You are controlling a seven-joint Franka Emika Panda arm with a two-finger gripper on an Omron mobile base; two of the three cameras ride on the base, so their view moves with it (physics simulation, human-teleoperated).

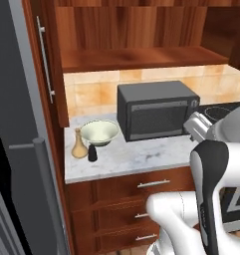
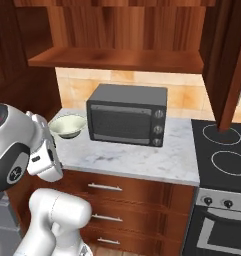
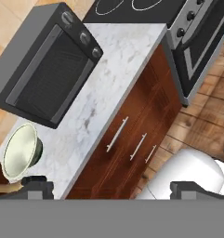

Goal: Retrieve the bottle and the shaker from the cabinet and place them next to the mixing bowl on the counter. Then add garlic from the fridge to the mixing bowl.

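Room: simulated kitchen, with a marbled desk (image 1: 136, 154) over reddish-brown drawers, a black microwave (image 1: 156, 109) at the back and a stove (image 2: 224, 150) to its right.
Cabinet: wall cabinet (image 1: 136, 35) above the desk, its shelf bare in the part that shows, its door (image 1: 47, 60) swung wide at the left.
Mixing bowl: pale bowl (image 1: 99, 132) stands on the desk just left of the microwave.
Bottle: tan flask (image 1: 79, 145) stands upright on the desk, just beside the bowl on its left.
Shaker: small black shaker (image 1: 92, 153) stands just in front of the bowl, close to the bottle.
Fridge: grey fridge (image 1: 22, 149) fills the far left, its bar handle (image 1: 47, 199) toward the camera; whether its door is ajar I cannot tell.
Garlic: not yet in the bowl, which looks empty in the hand view.
Fingers: gripper (image 3: 111, 188) hangs high over the desk edge, its fingers (image 3: 36, 186) spread wide with nothing between them.
Step in hand: judging by the layout, the bottle and shaker part is finished and the garlic part is starting.
Next move: probably turning toward the fridge, getting its door open if needed, then finding a very small lump on the shelves, which calls for a careful, narrow pinch.
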